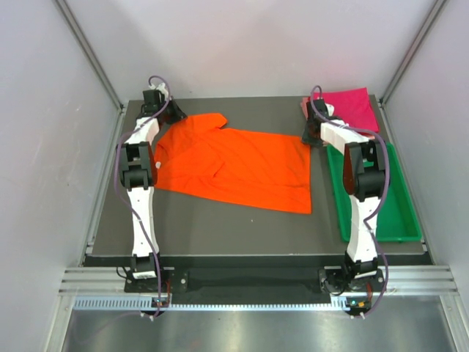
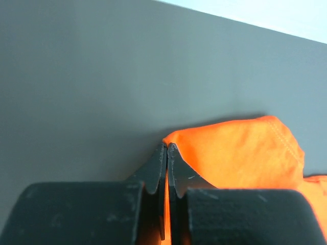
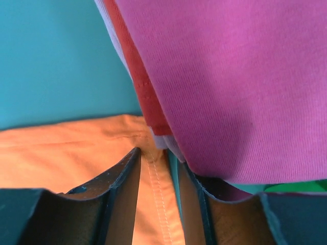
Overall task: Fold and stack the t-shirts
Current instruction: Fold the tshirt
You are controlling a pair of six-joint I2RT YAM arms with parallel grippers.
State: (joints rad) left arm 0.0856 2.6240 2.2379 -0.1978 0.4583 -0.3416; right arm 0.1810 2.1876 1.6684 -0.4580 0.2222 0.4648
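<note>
A bright orange t-shirt point(image 1: 234, 165) lies spread flat on the dark table point(image 1: 220, 227). My left gripper point(image 1: 174, 114) is at its far left corner. In the left wrist view the left gripper point(image 2: 167, 148) is shut on a fold of the orange cloth point(image 2: 240, 153). My right gripper point(image 1: 314, 138) is at the shirt's far right corner. In the right wrist view the right gripper point(image 3: 156, 153) is open, its jaws on either side of the orange hem point(image 3: 158, 204). A folded magenta t-shirt point(image 1: 352, 106) lies at the back right and overhangs the right finger point(image 3: 230, 76), with red and pale layers point(image 3: 162, 142) under it.
A green plastic tray point(image 1: 399, 220) stands along the table's right side, next to the right arm. Grey walls close in the table at the back and on both sides.
</note>
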